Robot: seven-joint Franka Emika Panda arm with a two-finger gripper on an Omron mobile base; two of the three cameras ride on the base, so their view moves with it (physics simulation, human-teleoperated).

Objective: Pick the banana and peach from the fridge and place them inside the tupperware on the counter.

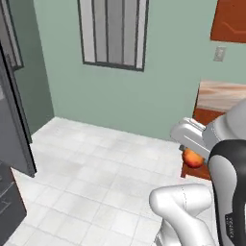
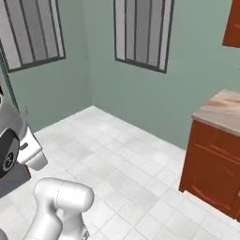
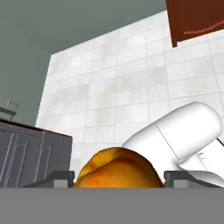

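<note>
between the gripper [image 3: 117,180] fingers sits the peach [image 3: 117,169], clamped part-open around it, carried low over the floor so it can reach the counter [image 2: 224,108] without dropping.

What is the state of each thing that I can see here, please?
peach: held between the gripper's fingers, lifted above the floor.
gripper: shut on the peach.
fridge: door open.
counter: nothing visible on the part in view.
</note>
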